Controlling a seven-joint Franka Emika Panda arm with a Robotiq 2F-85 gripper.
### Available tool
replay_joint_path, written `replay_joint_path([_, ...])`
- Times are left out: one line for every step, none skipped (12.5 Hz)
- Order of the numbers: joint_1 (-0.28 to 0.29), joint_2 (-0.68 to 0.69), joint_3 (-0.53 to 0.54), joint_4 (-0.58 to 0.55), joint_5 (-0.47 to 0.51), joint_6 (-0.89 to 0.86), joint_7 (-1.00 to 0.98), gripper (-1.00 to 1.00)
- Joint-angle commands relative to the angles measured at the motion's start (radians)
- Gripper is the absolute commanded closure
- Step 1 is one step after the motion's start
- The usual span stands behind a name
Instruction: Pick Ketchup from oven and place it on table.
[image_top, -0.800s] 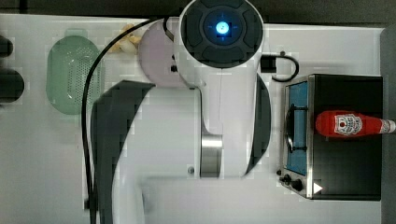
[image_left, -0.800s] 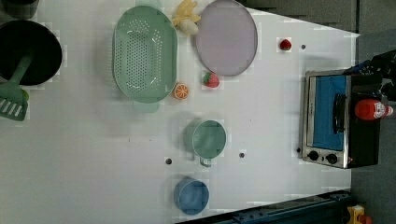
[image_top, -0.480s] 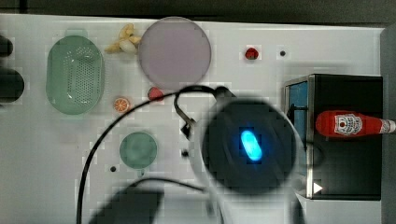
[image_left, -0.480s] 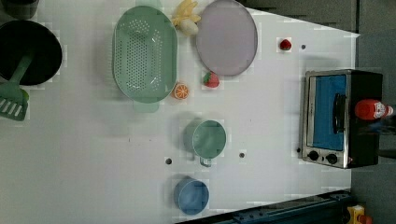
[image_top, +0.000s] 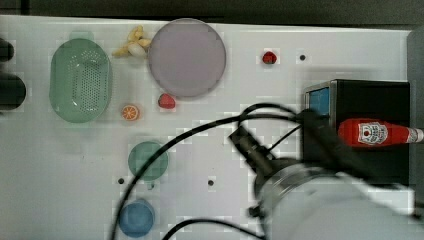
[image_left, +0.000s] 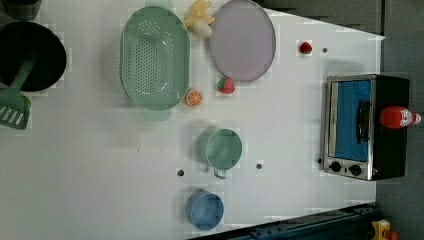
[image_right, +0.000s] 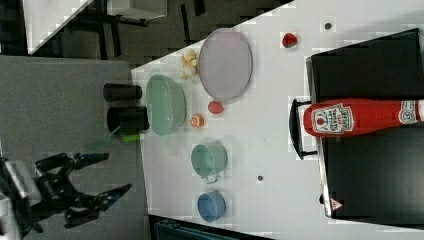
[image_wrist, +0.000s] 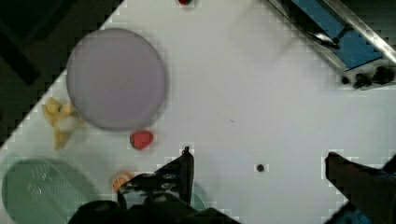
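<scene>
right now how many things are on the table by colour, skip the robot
red: 3, the Ketchup and two strawberries
green: 3, colander, cup, spatula
blue: 1, bowl
purple: 1, plate
orange: 1, orange slice
yellow: 1, banana
black: 3, oven, two pots
total: 13

One white table (image_left: 300, 200) carries everything. On it stands one black toaster oven (image_left: 367, 127), with one red Ketchup bottle (image_left: 397, 117) lying on its top. There is one lilac round plate (image_left: 242, 40), one green perforated colander (image_left: 155, 57), one green cup (image_left: 224, 149) and one blue cup (image_left: 205, 210). Small play foods: two red strawberries (image_left: 226, 85) (image_left: 305, 47), one orange slice (image_left: 193, 98), one yellow banana bunch (image_left: 200, 21).
</scene>
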Motion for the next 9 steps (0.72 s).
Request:
replay_joint_path([-0.048,0.119,-0.131,-0.026,-0.005,0.090,0.032,-1.00])
replay_joint_path([-0.053,0.141,-0.168,-0.026,-0.005,0.128,0.032,-1.00])
replay_joint_path([-0.057,0.165,-0.204,-0.025,-0.005,0.161,0.028,-1.00])
replay_joint_path([-0.059,0.190,-0.238,-0.023,-0.005,0.189,0.025,-1.00])
replay_joint_path([-0.061,0.216,-0.271,-0.022,-0.005,0.212,0.025,-1.00])
replay_joint_path([-0.062,0.244,-0.302,-0.020,-0.005,0.239,0.025,-1.00])
replay_joint_path([-0.062,0.275,-0.333,-0.018,-0.004,0.274,0.025,-1.00])
replay_joint_path([-0.063,0.307,-0.359,-0.015,-0.004,0.312,0.025,-1.00])
replay_joint_path([-0.063,0.343,-0.384,-0.009,-0.004,0.348,0.025,-1.00])
